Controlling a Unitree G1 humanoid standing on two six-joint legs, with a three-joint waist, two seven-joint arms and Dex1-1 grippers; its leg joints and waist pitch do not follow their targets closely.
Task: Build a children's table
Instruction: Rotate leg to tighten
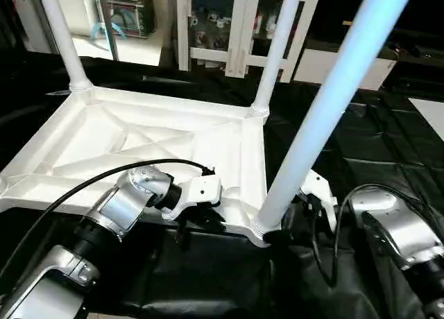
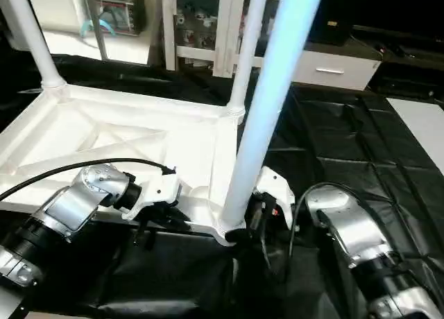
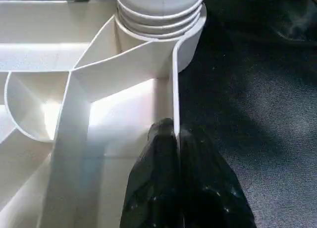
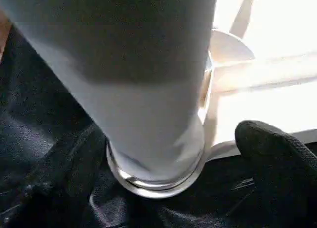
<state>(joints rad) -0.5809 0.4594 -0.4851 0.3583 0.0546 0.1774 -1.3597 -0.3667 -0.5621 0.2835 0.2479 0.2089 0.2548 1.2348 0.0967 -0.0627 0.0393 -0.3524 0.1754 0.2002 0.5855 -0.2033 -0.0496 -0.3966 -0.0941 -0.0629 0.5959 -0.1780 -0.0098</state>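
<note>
Just beside the wide-open right end effector (image 1: 295, 225), a stiff, probably light leg (image 1: 326, 111) stands socketed in the upturned table top (image 1: 104, 135), whose near rim the left end effector (image 3: 177, 139) pinches shut, best gripped low.

One tabletop (image 1: 139, 135), three upright legs (image 1: 326, 111).

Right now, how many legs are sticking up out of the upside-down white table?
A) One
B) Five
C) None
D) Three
D: three white legs stand in corner sockets of the table top: the far left leg, the far right leg and the near right leg close to the camera.
</note>
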